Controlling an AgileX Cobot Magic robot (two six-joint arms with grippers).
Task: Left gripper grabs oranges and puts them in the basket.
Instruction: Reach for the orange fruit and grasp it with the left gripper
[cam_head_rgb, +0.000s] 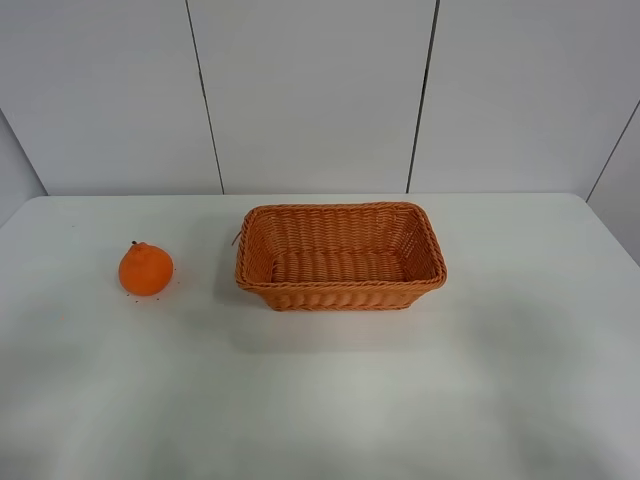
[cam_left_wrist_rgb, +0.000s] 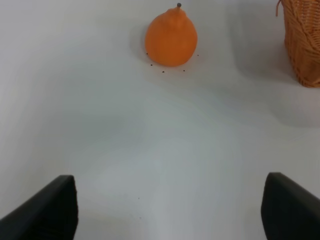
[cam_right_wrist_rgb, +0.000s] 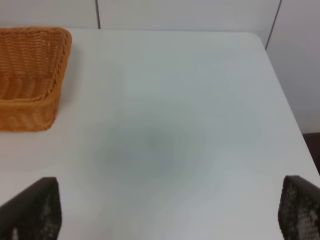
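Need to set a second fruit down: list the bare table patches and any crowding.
Bare: the front strip of the table before the orange and basket; the stretch from basket to right edge; the narrower gap between orange and basket. Nowhere crowded.

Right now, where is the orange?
In the high view, the orange sits on the white table, left of the wicker basket and not touching it.

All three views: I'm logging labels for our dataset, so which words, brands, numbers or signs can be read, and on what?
None: no writing shows on the rectangular orange-brown woven wicker basket, the bright orange round fruit, the white table or the grey wall panels.
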